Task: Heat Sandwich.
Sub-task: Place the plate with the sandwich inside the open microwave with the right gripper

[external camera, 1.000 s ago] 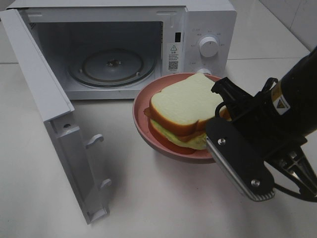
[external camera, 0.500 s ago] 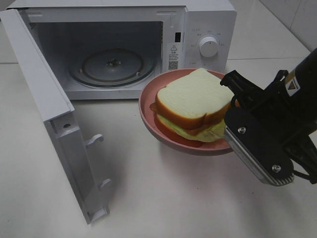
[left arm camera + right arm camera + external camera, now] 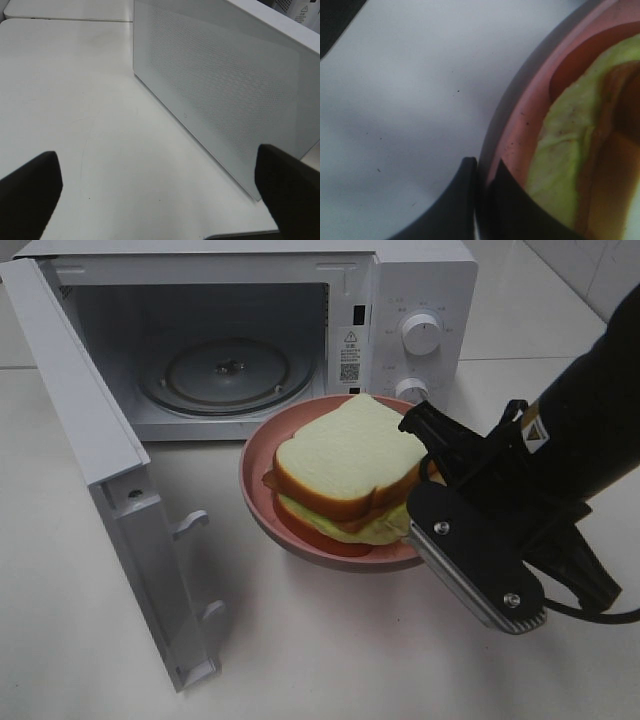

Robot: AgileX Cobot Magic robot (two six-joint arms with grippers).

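Pink plate (image 3: pixel 258 490) carrying the sandwich (image 3: pixel 345 455) hung before the open microwave (image 3: pixel 420 280), pinched at its rim by the closed right gripper (image 3: pixel 481 180). Left gripper (image 3: pixel 160 195) stood wide and empty beside the door (image 3: pixel 90 430). Recommended: keep the plate level, clear the cavity sill, and set it centred on the turntable (image 3: pixel 225 370).

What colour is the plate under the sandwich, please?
The plate is pink, clearest in the exterior high view.

The microwave (image 3: pixel 440 300) looks glossy white plastic, its turntable (image 3: pixel 225 375) glass, the plate (image 3: pixel 255 490) matt pink.
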